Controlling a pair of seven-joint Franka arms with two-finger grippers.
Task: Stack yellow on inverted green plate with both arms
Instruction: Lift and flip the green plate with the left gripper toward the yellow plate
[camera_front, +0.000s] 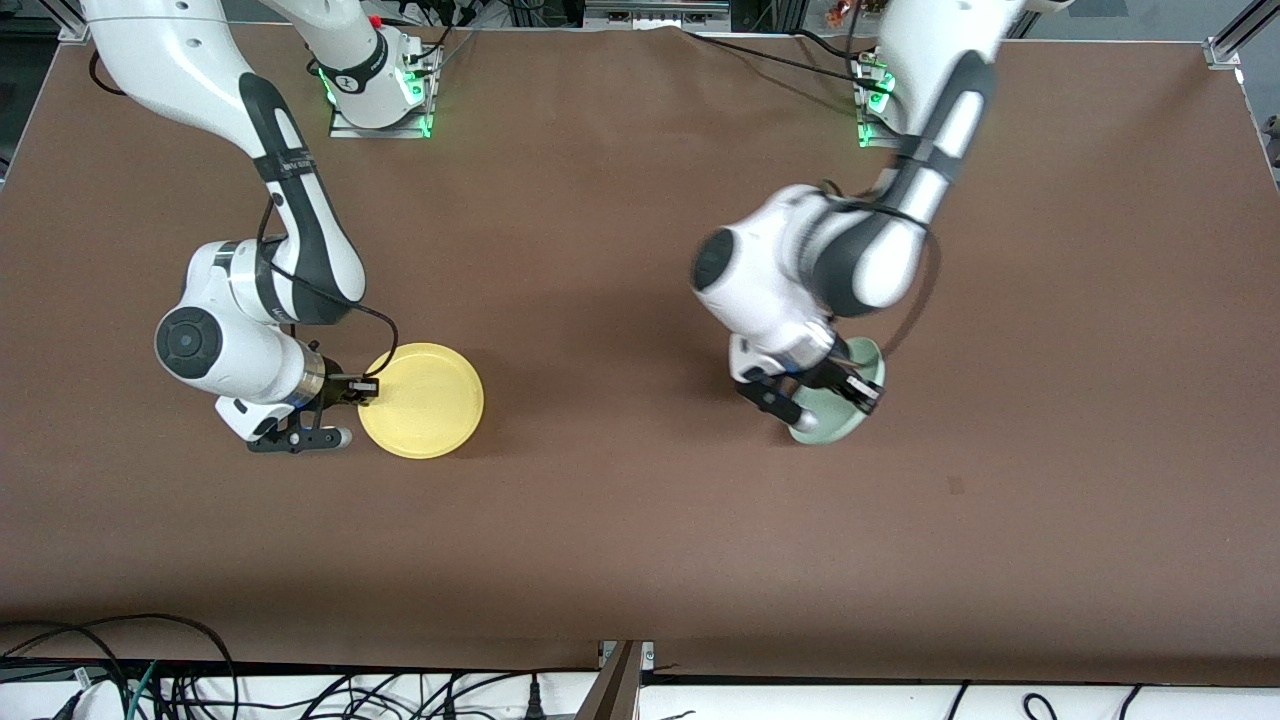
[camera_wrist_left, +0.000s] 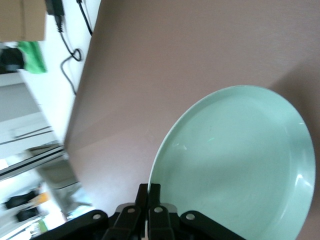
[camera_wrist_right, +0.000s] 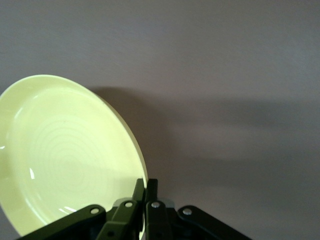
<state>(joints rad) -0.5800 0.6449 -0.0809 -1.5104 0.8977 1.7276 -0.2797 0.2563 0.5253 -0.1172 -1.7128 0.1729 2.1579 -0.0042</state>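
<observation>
Left arm (camera_front: 860, 250) blurred, hiding much of the green plate (camera_front: 845, 415); yellow plate (camera_wrist_right: 65, 155) cut off by right wrist view's edge.

Even overhead light — soft shadows, left arm (camera_front: 880, 250) motion-blurred.

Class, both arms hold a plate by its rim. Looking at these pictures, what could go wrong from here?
1. The left gripper pinches only the thin edge of the green plate. While turning it over, the plate might slip or swing out.
2. The right gripper also clamps just the rim of the yellow plate, so it may tilt and land off-centre.
3. Both plates must meet on the table, so the arms could bump.
</observation>
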